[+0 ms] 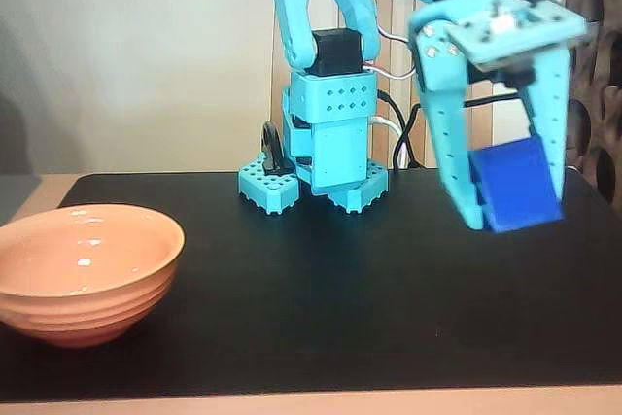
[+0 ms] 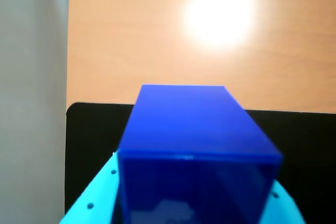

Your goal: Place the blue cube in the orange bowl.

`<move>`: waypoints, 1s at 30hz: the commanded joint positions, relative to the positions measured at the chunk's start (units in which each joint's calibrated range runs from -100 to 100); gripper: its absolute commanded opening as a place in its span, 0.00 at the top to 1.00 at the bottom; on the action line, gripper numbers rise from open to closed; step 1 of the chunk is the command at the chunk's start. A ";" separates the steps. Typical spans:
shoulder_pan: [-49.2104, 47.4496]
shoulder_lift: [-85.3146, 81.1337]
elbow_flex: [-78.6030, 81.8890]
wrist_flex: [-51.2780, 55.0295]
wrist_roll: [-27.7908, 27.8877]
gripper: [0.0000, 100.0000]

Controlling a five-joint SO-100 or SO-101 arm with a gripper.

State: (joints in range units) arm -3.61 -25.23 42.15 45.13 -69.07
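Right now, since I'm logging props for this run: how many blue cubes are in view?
1. The blue cube is held between the gripper fingers, raised above the black mat at the fixed view's right, far from the orange bowl. No other shows.

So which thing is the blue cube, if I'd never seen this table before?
Start at the black mat covering the table, then look to its right side in the fixed view, where the turquoise gripper hangs above it. The blue cube is clamped between its fingers, off the mat. It is deep blue and solid, darker than the turquoise arm and far smaller than the orange bowl at left.
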 commanded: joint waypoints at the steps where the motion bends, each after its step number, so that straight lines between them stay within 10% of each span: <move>1: 5.52 -6.25 -4.67 -1.14 -0.38 0.86; 30: 36.31 -14.95 -4.49 -1.06 9.38 0.85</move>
State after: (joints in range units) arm 27.33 -35.77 42.24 45.13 -60.92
